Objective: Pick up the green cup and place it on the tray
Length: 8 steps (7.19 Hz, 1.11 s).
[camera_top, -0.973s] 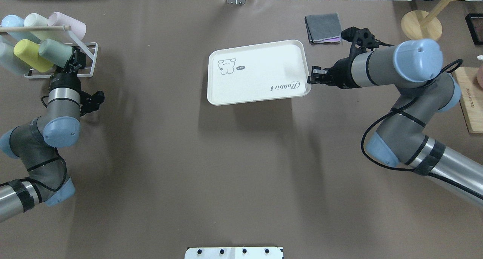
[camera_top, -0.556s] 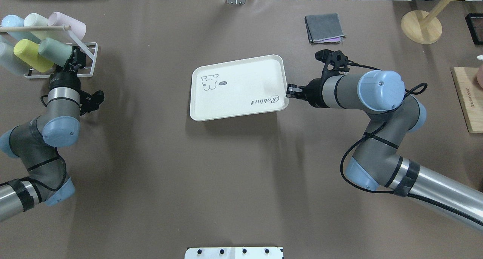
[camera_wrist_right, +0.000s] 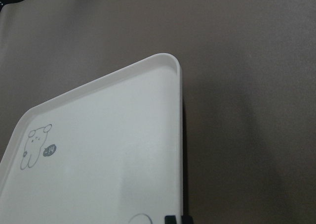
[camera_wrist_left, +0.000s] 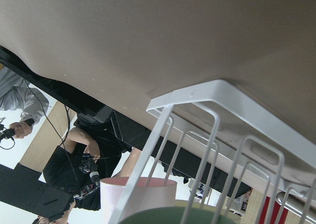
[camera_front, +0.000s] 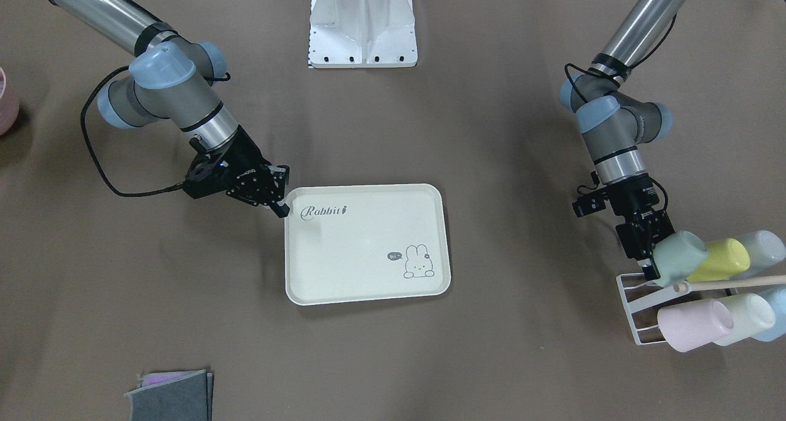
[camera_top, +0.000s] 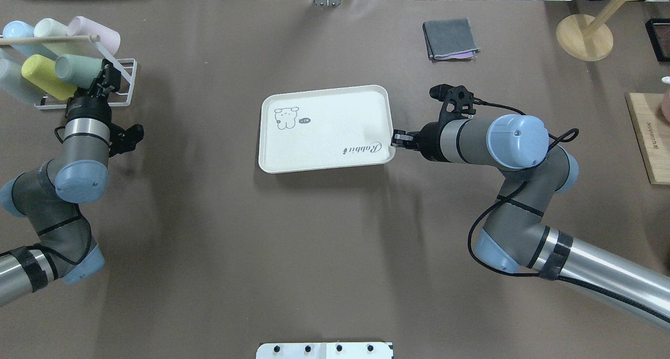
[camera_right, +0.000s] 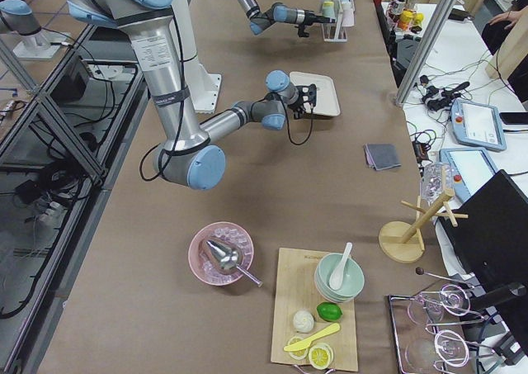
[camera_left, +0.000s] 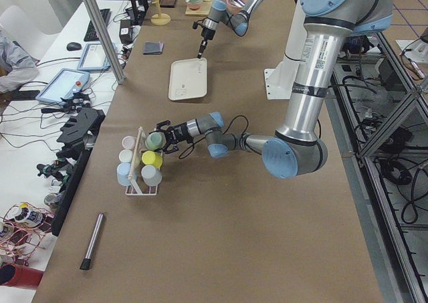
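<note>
The green cup [camera_top: 78, 68] lies on its side on the white wire rack [camera_top: 124, 81] at the far left, mouth toward my left arm. My left gripper [camera_top: 102, 80] is at its rim and is open; it also shows in the front view [camera_front: 648, 262] by the cup [camera_front: 678, 255]. The left wrist view shows rack wires and a green edge [camera_wrist_left: 173, 218]. The cream tray [camera_top: 324, 134] with the "Rabbit" script lies flat mid-table. My right gripper [camera_top: 395, 139] is shut on its near right corner, and its fingertips [camera_wrist_right: 177, 219] pinch the rim.
On the rack lie a yellow cup [camera_top: 44, 76], a pale cream-green cup [camera_top: 49, 29], a pink cup [camera_top: 94, 32] and a blue cup [camera_top: 15, 30]. A grey folded cloth [camera_top: 450, 38], a wooden stand [camera_top: 583, 34] and a wooden board [camera_top: 649, 139] are at the far right.
My right arm carried the tray left and toward the robot and lowered it onto the table. My left gripper and the green cup stayed about where they were.
</note>
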Tool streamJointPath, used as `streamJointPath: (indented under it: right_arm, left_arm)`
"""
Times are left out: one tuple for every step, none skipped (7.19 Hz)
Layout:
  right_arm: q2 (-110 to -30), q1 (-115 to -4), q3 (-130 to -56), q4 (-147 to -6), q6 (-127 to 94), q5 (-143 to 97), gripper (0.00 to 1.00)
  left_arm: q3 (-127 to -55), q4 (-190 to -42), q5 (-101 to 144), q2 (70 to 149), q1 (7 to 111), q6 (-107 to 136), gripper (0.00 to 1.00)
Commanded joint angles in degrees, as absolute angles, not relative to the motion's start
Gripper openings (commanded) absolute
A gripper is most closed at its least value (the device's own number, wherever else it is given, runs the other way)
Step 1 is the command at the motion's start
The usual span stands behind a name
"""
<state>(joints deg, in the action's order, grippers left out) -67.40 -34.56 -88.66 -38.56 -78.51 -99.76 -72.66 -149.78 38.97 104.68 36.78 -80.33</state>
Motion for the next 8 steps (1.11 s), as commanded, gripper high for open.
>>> streamJointPath:
  right_arm:
    - [-67.67,-34.19,-88.33,-38.06,-78.57,-99.76,0.00]
    - [-67.68,-34.19,-88.33,-38.06,-78.66,-100.02,0.38]
    - [-67.85,-34.02,-88.77,-38.14,-78.66,-99.15,0.99]
    - [-68.03,-34.10,-88.94,-38.41,-78.58,-99.05,1.00]
    - [-68.11,-35.32,-89.29,-38.58,-78.05,-98.88,1.00]
    - [-70.29,-37.33,-90.69,-38.84,-77.96,-99.49,1.00]
    - [-73.79,-40.22,-92.10,-39.11,-77.00,-101.23,1.00]
    - [-76.09,-43.65,-94.37,-43.37,-69.16,-103.16,1.00]
  left_arm:
    - [-73.21,-150.20,39.11,104.59,37.44,-82.16,0.85]
    - [-73.30,-153.34,39.11,104.33,37.62,-85.40,0.85]
    - [-73.39,-156.07,39.11,104.15,37.88,-88.21,0.85]
    - [-73.39,-156.44,39.29,104.06,38.40,-89.11,0.85]
    - [-73.48,-156.88,39.29,103.89,38.58,-89.12,0.85]
    - [-74.17,-156.80,39.29,103.63,38.76,-89.30,0.85]
    - [-75.05,-156.88,39.29,103.54,38.93,-91.04,0.85]
    - [-76.02,-156.88,39.72,103.27,39.28,-91.84,0.85]
